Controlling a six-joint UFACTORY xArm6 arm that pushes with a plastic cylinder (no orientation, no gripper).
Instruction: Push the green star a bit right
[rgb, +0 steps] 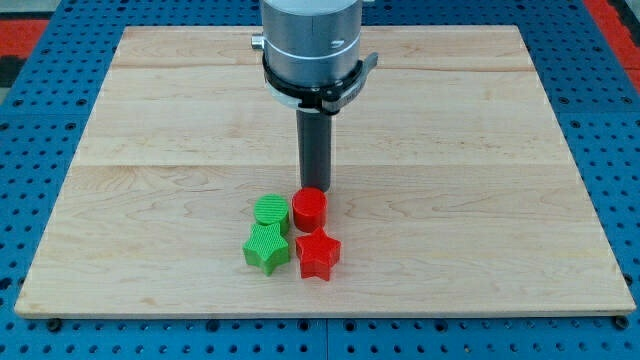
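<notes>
The green star-shaped plastic block (267, 248) sits toward the view's bottom of the pale wooden board (150, 200), and it serves here as the landmark for the cluster. Touching it on the side toward the view's top is a green round ribbed block (271, 211); just beside it on the view's right is a red star-shaped block (318, 254), so close that I cannot tell whether the two touch; diagonally up and to the right of it stands a red cylinder block (310, 209). My tip (316, 190) ends just behind that red cylinder, up and to the right of the green star and clear of it. There is no hand to open or close, only the bare dark rod, resting against nothing I can confirm. I judge the task to be at the approach stage, the push not yet begun. The next move calls for bringing my tip round to the star's left face, then sliding rightward briefly; the red star will likely be shoved along.
</notes>
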